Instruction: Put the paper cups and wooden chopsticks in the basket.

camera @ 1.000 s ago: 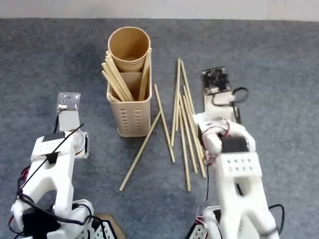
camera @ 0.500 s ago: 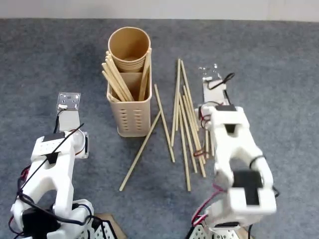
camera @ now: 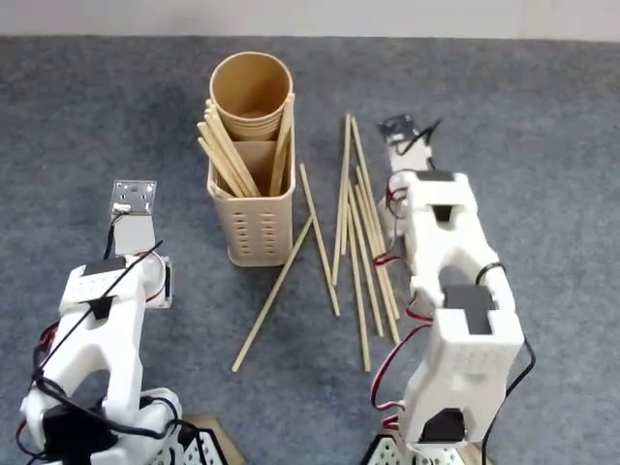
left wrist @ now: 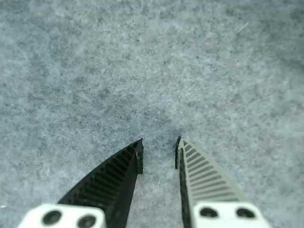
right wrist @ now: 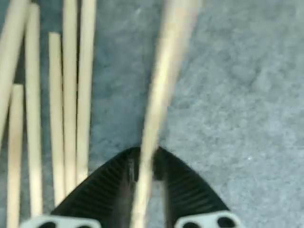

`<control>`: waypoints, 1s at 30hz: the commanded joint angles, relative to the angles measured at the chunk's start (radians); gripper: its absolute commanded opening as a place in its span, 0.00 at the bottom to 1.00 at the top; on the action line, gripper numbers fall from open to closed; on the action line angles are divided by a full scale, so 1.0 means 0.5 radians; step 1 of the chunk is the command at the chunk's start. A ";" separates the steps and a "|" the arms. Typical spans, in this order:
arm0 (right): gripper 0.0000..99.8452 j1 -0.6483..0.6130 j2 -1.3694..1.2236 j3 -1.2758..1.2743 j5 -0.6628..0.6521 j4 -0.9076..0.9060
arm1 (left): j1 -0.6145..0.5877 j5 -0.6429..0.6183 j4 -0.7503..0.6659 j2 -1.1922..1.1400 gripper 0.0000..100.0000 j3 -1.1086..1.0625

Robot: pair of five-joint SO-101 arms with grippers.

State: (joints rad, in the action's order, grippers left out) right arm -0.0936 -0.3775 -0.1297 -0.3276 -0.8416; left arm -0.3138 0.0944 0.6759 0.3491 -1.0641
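A cream slotted basket [camera: 254, 228] stands at the table's middle, with stacked paper cups [camera: 252, 92] in its far end and several chopsticks [camera: 225, 155] leaning in it. More wooden chopsticks [camera: 354, 232] lie loose on the carpet to its right. My right arm [camera: 436, 223] stretches over the right edge of that pile. In the right wrist view my right gripper [right wrist: 145, 164] is shut on one chopstick [right wrist: 164, 80], with other chopsticks [right wrist: 71, 95] lying beside it. My left gripper [left wrist: 159, 152] hovers open over bare carpet, left of the basket.
Grey carpet [camera: 542, 145] covers the whole table. One chopstick [camera: 276, 291] lies slanted in front of the basket, pointing at its corner. The left arm [camera: 107, 310] sits at the near left.
The right arm has unfolded and stretched away from me along the right side of the loose chopsticks. The left arm has not moved.
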 commanded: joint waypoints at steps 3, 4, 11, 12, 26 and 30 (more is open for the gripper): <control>0.01 -0.002 0.575 0.315 0.396 -0.094 | 0.051 0.025 -0.034 -0.005 0.15 0.005; 0.01 -0.008 0.726 0.348 0.470 -0.084 | 0.051 0.025 -0.034 -0.005 0.15 0.005; 0.01 -0.391 1.600 0.443 0.730 0.158 | 0.054 0.025 -0.034 -0.005 0.15 0.005; 0.01 -0.477 1.689 0.410 0.764 0.250 | 0.054 0.025 -0.034 -0.005 0.15 0.005; 0.01 -0.999 1.923 -1.066 0.868 2.008 | 0.054 0.025 -0.034 -0.005 0.15 0.005; 0.01 -0.993 1.944 -1.382 0.761 2.220 | 0.054 0.025 -0.034 -0.005 0.15 0.005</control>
State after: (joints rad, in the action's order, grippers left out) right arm -0.5831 0.5677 -0.7511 0.1036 0.1972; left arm -0.3122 0.0944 0.6759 0.3491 -1.0656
